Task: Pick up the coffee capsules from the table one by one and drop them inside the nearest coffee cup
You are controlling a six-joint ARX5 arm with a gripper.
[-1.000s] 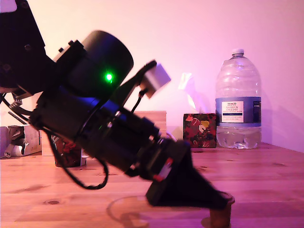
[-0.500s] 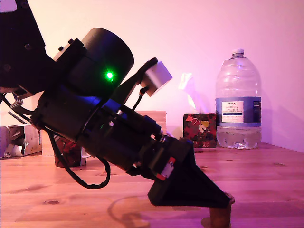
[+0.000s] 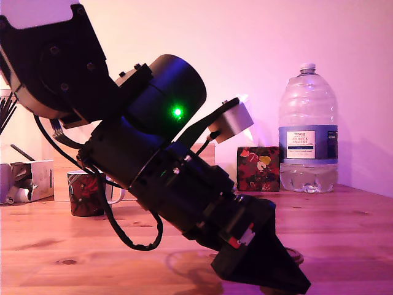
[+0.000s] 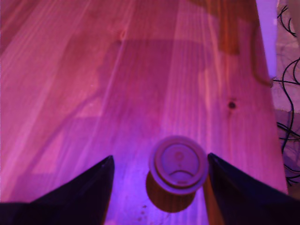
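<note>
One coffee capsule [image 4: 178, 164] stands between the wide-open claw [image 4: 159, 180]; seemingly untouched, empty-handed

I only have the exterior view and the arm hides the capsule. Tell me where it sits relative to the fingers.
Observer: In the wrist view the coffee capsule stands upright on the table, between the two fingers of the gripper.
Operator: Say whether the fingers touch it.
Observer: No. Bare wood shows on both sides of it, so the gripper is open around it. It sits nearer one finger than the other.
Operator: Check for clutter in front of it.
Observer: None; only bare planks and a dark knot lie ahead.
</note>
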